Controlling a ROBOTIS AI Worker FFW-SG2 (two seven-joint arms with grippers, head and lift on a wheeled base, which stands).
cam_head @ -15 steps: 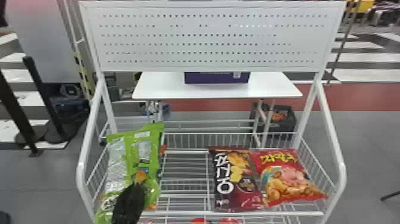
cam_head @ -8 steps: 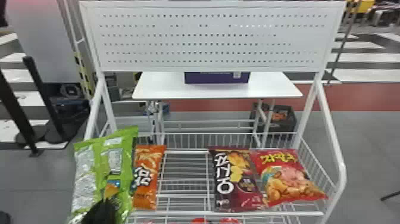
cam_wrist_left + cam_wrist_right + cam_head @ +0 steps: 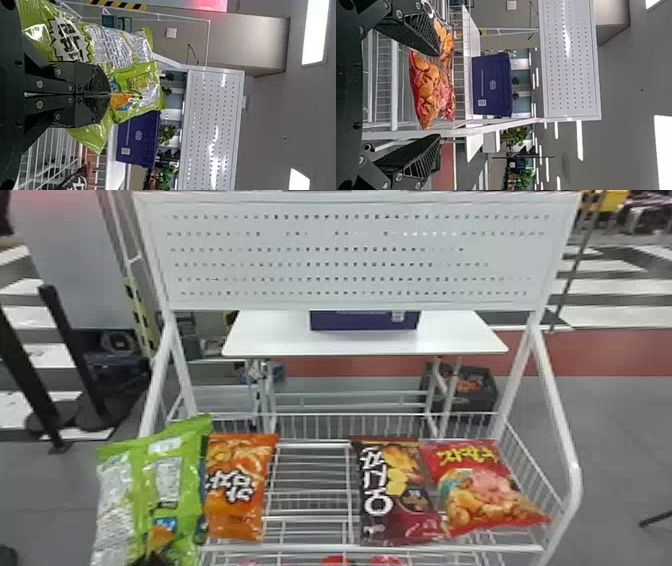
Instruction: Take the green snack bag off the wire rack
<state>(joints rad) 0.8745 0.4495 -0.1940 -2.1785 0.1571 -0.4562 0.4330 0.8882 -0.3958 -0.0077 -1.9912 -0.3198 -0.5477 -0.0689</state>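
Note:
At the lower left of the head view, my left gripper is a dark shape against the lower part of the green snack bag. The bag hangs upright over the left side of the wire rack, left of an orange bag. In the left wrist view the left gripper is shut, pinching the creased green bag between its fingertips. My right gripper stands open in the right wrist view, with nothing between its fingertips and the red snack bag beyond them.
On the rack lie an orange bag, a dark brown bag and a red bag. White side rails and a perforated panel frame it. Behind stands a white table with a purple box.
The green bag has moved left together with my left gripper, away from over the orange bag, which is now largely uncovered. The other bags have stayed put.

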